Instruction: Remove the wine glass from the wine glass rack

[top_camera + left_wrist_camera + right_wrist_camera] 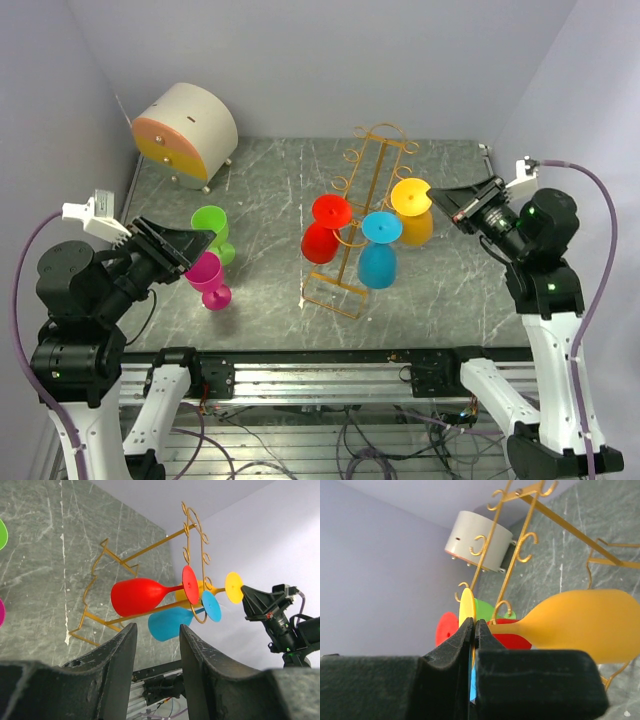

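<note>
**Yellow glass pinched by its foot on the rack**

The yellow wine glass (413, 208) hangs on the right side of the wine glass rack (372, 165), mid-table. The right gripper (474, 626) is clenched on the rim of its round foot. A red glass (322, 232) and a blue glass (378, 256) hang on the same rack. The left gripper (203, 242), jaws apart and empty, hovers near the magenta glass (210, 282) and the green glass (211, 224) standing at the table's (450, 295) left.

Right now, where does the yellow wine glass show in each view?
Top external: yellow wine glass right of centre, at the right gripper tip.
Left wrist: yellow wine glass right of centre, mostly its foot showing.
Right wrist: yellow wine glass lower right, bowl large.
Shared landmark: wine glass rack.
</note>
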`<state>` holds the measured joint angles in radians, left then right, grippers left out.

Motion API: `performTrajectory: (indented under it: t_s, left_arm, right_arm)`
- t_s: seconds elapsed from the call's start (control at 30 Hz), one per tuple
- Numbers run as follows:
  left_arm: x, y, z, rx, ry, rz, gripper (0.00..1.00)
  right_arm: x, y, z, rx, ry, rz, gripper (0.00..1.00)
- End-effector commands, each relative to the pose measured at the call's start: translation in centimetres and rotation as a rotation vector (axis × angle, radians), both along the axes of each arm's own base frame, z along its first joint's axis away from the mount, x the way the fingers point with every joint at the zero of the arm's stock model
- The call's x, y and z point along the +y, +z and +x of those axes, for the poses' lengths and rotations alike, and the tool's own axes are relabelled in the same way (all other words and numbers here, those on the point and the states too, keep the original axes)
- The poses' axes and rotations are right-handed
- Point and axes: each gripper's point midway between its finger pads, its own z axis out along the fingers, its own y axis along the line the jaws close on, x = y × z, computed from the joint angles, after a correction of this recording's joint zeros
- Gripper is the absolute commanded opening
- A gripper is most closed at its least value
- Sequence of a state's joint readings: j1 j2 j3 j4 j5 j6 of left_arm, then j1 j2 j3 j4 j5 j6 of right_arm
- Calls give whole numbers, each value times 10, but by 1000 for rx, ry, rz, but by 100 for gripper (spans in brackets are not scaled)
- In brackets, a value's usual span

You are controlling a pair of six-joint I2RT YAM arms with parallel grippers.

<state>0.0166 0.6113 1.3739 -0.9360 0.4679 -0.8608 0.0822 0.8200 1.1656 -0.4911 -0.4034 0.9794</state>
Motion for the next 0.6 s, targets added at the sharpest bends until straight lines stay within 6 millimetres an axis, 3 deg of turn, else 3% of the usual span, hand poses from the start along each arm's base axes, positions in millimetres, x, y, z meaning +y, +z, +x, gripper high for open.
performTrajectory:
  t_s: [0.0,0.3,0.43,0.57]
  left_arm:
    - [-4,21,-10,-92,-23,-6,51]
    - [-23,67,-28,-293,-135,-191,52]
    - [-28,88,-40,-391,-186,-248,51]
    - [-30,105,-49,-458,-217,-271,52]
  right_arm:
    - [-1,62,-26,-218,15,-18,0]
    - [25,153,-94,-500,243,45,0]
    - [45,178,-127,-576,465,165,0]
    - [52,196,-160,-674,646,263,0]
